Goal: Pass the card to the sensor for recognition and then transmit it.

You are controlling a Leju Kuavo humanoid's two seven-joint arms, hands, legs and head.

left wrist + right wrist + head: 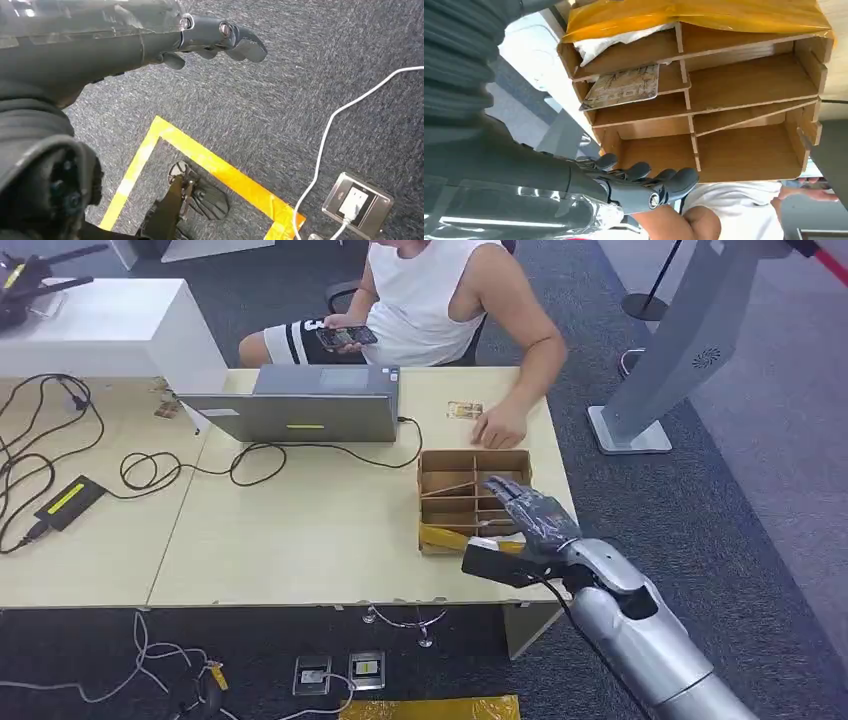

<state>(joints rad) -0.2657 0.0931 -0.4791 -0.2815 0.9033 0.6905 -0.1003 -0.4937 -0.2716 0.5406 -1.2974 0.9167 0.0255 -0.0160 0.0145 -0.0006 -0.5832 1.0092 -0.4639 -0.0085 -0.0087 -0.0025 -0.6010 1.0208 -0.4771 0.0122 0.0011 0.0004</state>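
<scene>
Right wrist view: empty right hand, fingers spread, over slotted wooden box holding patterned card

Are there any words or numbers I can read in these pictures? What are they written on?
"3" or thereabouts: a white number on the seated person's black-and-white shorts, partly hidden.
Patterned card in the wooden divided box: a printed pattern runs across it, no letters can be made out.
Small card on the light wooden table by the person's hand: too small to read.
Yellow strip on the grey laptop's lid: no letters can be made out.
</scene>
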